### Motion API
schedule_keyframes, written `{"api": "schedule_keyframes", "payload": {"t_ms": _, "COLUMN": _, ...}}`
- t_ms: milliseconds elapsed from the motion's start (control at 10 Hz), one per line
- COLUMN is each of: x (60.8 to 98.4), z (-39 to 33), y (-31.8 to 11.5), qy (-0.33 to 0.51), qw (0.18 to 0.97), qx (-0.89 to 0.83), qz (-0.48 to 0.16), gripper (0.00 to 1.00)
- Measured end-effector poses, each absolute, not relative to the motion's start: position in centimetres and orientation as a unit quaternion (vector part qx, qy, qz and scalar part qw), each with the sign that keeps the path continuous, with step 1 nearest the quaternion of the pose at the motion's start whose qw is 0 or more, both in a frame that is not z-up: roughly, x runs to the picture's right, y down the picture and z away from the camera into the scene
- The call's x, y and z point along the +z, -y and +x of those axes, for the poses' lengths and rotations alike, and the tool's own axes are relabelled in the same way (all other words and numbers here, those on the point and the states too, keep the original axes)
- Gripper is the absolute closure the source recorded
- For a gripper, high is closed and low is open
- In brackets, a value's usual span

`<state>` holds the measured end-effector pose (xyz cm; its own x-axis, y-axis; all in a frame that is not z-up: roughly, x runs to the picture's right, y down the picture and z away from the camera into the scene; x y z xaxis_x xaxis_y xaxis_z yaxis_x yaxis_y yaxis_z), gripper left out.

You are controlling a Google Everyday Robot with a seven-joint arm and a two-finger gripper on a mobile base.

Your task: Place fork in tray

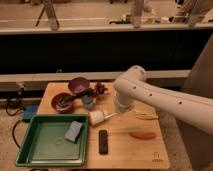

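Observation:
The green tray (35,150) lies at the front left of the wooden table and holds a blue-grey sponge (74,131). A thin pale piece that looks like the fork (111,115) is just right of a white cup (96,117). My white arm reaches in from the right and bends down. Its gripper (121,109) is well above the table at the fork's right end, to the right of the tray. The wrist hides most of the gripper, and I cannot tell whether it touches the fork.
A black bar (103,141) lies just right of the tray. An orange carrot-like piece (142,135) and a yellowish flat piece (145,116) lie to the right. A purple bowl (79,85), a dark red bowl (62,101) and a small blue cup (89,100) stand behind the tray.

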<state>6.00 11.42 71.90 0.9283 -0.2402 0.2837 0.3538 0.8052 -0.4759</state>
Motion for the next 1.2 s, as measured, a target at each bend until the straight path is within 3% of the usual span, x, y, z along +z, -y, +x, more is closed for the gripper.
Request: {"api": "schedule_keyframes", "payload": {"t_ms": 1200, "x": 69.2, "z": -3.5, "y": -11.2, "qy": 0.144, "qw": 0.935, "qx": -0.21, "qz": -0.247, "gripper": 0.99}}
